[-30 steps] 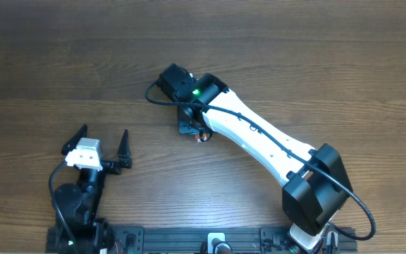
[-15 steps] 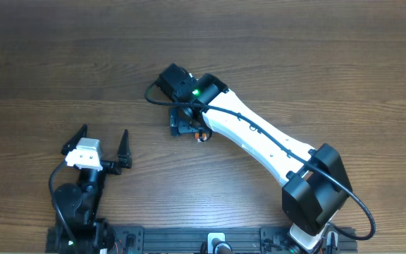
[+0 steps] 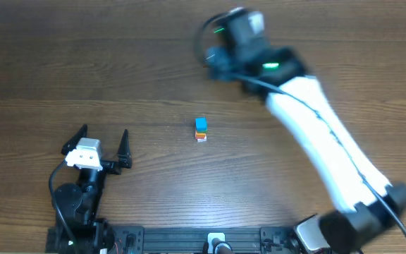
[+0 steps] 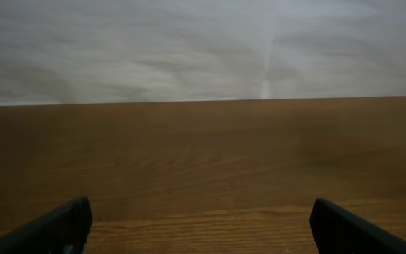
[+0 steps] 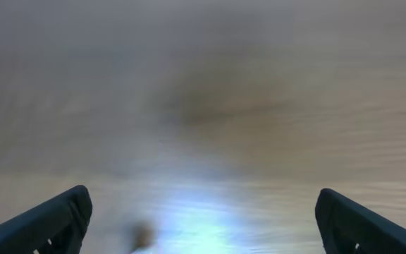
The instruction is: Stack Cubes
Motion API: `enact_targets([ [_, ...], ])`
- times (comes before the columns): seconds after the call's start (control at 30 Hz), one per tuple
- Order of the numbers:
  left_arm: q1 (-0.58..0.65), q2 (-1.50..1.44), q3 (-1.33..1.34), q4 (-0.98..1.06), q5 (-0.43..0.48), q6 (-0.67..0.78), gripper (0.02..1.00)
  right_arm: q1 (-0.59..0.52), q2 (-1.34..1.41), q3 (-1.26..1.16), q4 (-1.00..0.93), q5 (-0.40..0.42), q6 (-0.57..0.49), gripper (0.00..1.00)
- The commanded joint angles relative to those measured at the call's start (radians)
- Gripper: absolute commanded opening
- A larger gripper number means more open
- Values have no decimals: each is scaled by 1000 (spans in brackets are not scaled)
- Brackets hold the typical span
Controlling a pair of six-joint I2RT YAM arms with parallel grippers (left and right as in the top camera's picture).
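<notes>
The table [image 3: 62, 56] is dark brown wood with a long grain, and past its far edge the left wrist view shows a pale grey wall [image 4: 203, 42].

On the left, close to the edge where the arm bases stand, the left arm [image 3: 76, 201] sits folded low. Its left tool [image 3: 104, 131] has its two black fingers spread wide apart, with nothing between them and only bare wood ahead.

About the middle of the table stands the small stack of cubes [image 3: 201, 130], with the blue cube [image 3: 201, 124] resting on the orange cube [image 3: 201, 134]. Neither tool touches the stack, and it is well apart from the left one.

To the right, the white right arm [image 3: 323, 148] stretches from the base edge up toward the far edge, and its black wrist hangs high over the wood beyond the stack. In its own wrist view the right tool [image 5: 203, 194] is gaping wide, holding nothing, with blurred table grain beneath it.
</notes>
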Motion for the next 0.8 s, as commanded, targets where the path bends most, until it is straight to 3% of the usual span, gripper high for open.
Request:
enact_targets([
  [0.03,5,-7,-5,2,10,15,1000,-155,-182,-50,-1,79,-137,993],
  [0.13,5,-7,-5,2,10,15,1000,-249,-296,-160,8,71,-148,993],
  [0.27,5,-7,-5,2,10,15,1000,-359,-525,-438,152,-30,-226,991],
  [0.6,5,-7,-5,2,10,15,1000,-366,-1067,-1066,531,-28,-267,993],
  [0.8,5,-7,-5,2,10,15,1000,-366,-1305,-1319,713,-97,-285,993],
])
